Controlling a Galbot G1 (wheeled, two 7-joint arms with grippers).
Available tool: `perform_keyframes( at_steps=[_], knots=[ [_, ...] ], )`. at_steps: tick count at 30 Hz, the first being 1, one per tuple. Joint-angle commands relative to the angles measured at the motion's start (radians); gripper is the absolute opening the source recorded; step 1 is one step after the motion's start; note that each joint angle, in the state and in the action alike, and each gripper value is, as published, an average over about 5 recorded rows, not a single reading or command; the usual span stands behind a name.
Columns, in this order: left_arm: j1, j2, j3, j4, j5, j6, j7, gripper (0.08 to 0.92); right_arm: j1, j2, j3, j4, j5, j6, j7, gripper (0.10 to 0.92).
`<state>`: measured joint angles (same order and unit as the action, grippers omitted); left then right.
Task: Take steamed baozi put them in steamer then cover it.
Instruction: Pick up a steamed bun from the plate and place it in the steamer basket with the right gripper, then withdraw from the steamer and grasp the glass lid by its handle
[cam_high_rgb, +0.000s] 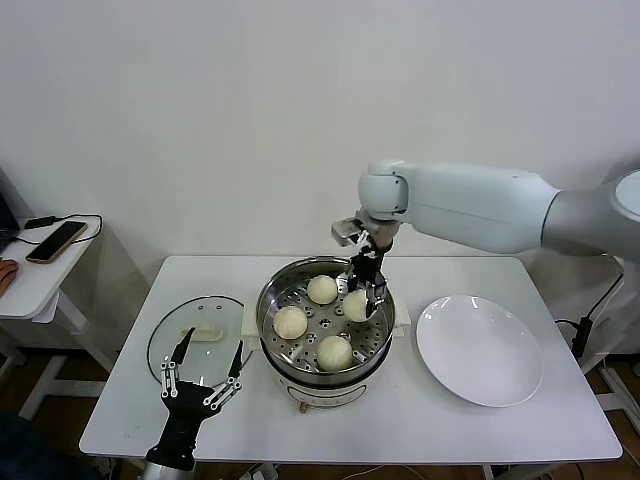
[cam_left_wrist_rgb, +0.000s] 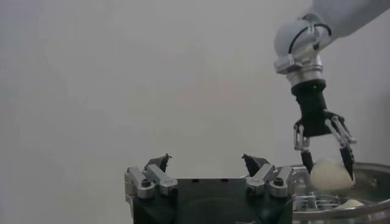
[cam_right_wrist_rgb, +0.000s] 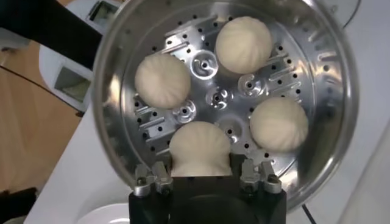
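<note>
Baozi (cam_high_rgb: 334, 351): all four now sit on the perforated tray of the steamer (cam_high_rgb: 275, 345), and the white plate (cam_high_rgb: 480, 350), off to the outer side of my right gripper (cam_high_rgb: 367, 290), is bare.

Nearest to me, my left gripper (cam_high_rgb: 205, 375) hovers with its fingers spread wide, holding nothing, just short of the glass lid (cam_high_rgb: 195, 335) lying flat on the table (cam_high_rgb: 400, 420) with its cream handle up. The steamer stands just beside that lid, toward the other arm.

Farther in, my right gripper reaches down into the pot, clamped on the fourth bun (cam_right_wrist_rgb: 200, 149), which looks to be resting on the tray at the side nearest the plate. The other three lie beyond its fingertips, close but apart from the held one.

My worry is the release: soft dough may cling to a pad and lift or roll against a neighbour as I rise. A finger could also clip the steel rim. Later, the lid may seat crooked if I grab the handle off-centre.
</note>
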<state>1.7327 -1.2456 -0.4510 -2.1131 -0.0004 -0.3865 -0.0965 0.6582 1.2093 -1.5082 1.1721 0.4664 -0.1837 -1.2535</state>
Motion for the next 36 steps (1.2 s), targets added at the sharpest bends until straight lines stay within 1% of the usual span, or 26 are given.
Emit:
perform_keyframes(
  at_steps=[1, 6, 10, 12, 15, 17, 23, 26, 28, 29, 31, 34, 36],
  knots=[
    [0.000, 0.000, 0.000, 0.002, -0.001, -0.001, -0.001, 0.823, -0.041, 0.043, -0.020, -0.044, -0.048, -0.005, 0.016, 0.645],
    [-0.002, 0.000, 0.000, 0.003, -0.001, 0.000, -0.002, 0.823, -0.042, 0.045, -0.019, -0.046, -0.064, -0.001, 0.014, 0.651],
    [-0.002, -0.001, 0.000, 0.004, -0.001, 0.000, -0.002, 0.823, -0.040, 0.039, -0.014, -0.042, -0.079, 0.006, 0.009, 0.675],
    [-0.002, -0.002, 0.000, 0.003, -0.001, 0.001, -0.002, 0.823, -0.038, 0.030, -0.012, -0.034, -0.080, 0.008, 0.005, 0.710],
    [-0.002, -0.003, -0.001, 0.002, -0.001, 0.003, -0.002, 0.823, -0.032, 0.010, -0.005, -0.013, -0.078, 0.010, -0.003, 0.783],
    [-0.003, -0.004, -0.001, 0.003, 0.000, 0.003, -0.002, 0.823, -0.031, -0.004, 0.007, 0.003, -0.076, 0.010, -0.008, 0.811],
    [-0.005, -0.007, 0.001, -0.001, 0.005, 0.011, -0.003, 0.823, -0.039, -0.081, 0.143, 0.074, -0.057, 0.016, 0.005, 0.822],
    [-0.010, -0.007, -0.003, 0.000, 0.016, 0.017, -0.007, 0.823, -0.062, -0.144, 0.282, 0.119, -0.013, 0.046, 0.080, 0.823],
    [-0.018, -0.005, -0.009, 0.004, 0.040, 0.021, -0.015, 0.823, -0.079, -0.194, 0.360, 0.157, 0.024, 0.082, 0.180, 0.823],
    [-0.023, -0.004, -0.013, 0.007, 0.058, 0.022, -0.019, 0.823, -0.086, -0.223, 0.388, 0.179, 0.043, 0.102, 0.261, 0.823],
    [-0.038, -0.002, -0.022, 0.009, 0.095, 0.029, -0.033, 0.823, -0.100, -0.281, 0.410, 0.232, 0.088, 0.148, 0.480, 0.823],
    [-0.070, 0.007, -0.033, 0.009, 0.142, 0.058, -0.070, 0.823, -0.158, -0.365, 0.427, 0.316, 0.153, 0.209, 0.976, 0.823],
    [-0.092, 0.015, -0.038, 0.012, 0.177, 0.079, -0.101, 0.823, -0.235, -0.416, 0.484, 0.354, 0.151, 0.246, 1.268, 0.823]
  ],
)
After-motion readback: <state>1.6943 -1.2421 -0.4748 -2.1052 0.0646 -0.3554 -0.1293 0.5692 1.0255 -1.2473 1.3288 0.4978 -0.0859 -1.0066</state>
